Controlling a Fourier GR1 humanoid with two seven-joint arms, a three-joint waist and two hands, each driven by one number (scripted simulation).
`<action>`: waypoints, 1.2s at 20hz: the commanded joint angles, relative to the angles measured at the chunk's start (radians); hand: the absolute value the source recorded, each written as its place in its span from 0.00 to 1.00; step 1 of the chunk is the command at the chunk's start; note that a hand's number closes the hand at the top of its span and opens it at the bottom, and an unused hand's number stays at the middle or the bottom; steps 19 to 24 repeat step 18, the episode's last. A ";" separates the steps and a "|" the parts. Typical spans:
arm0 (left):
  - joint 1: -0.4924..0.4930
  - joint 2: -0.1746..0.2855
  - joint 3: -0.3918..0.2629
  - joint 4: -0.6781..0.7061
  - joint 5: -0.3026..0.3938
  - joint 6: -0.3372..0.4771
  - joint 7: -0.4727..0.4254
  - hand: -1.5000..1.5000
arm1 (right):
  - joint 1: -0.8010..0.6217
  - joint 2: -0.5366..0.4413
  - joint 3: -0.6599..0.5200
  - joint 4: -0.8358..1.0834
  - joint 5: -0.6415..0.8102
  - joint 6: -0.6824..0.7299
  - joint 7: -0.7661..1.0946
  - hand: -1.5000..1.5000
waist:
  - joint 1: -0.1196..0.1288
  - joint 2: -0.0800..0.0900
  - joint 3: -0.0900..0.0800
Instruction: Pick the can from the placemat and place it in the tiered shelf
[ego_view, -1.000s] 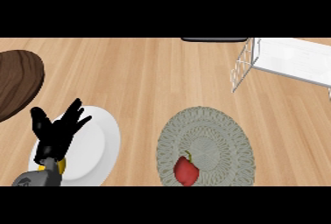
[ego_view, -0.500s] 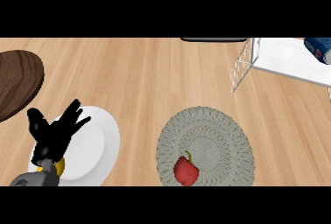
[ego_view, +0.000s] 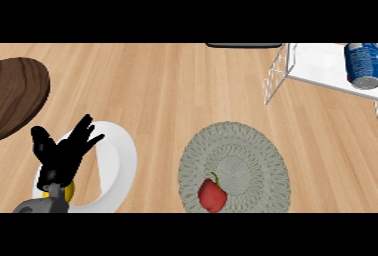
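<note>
**Blue can on the tiered shelf; left hand open at the plate**

Nearest you, at the lower left, the left hand rises from its grey forearm. Its fingers are straight and spread apart, pointing away from you, and they hold nothing. The hand overlaps the left part of the white plate. A small yellow thing shows just beside the wrist; you cannot tell what it is.

Right of the plate and apart from it, the round grey woven placemat lies flat on the light wooden table. A red fruit with a dark stem sits on the placemat's near part, left of its middle.

Farther off, a dark brown round board is cut by the left edge.

At the far right stands the tiered shelf, white with a thin wire frame. The can rests on its white level, touching it, close to the right edge of the view. Whether the can stands or lies cannot be told. A dark flat item shows at the far edge.
</note>
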 joint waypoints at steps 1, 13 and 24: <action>0.008 -0.014 -0.008 0.020 -0.015 0.023 0.034 0.50 | 0.013 -0.064 -0.015 -0.032 0.013 -0.073 0.039 0.00 | -0.012 0.002 -0.005; 0.021 -0.007 0.001 0.030 -0.020 0.009 0.012 0.50 | 0.191 -0.328 -0.226 0.072 -0.141 0.015 0.000 0.00 | -0.019 0.003 -0.004; 0.027 -0.028 0.001 0.034 -0.008 0.005 0.011 0.50 | 0.264 -0.418 -0.274 0.119 -0.210 0.158 -0.060 0.00 | -0.015 0.003 -0.004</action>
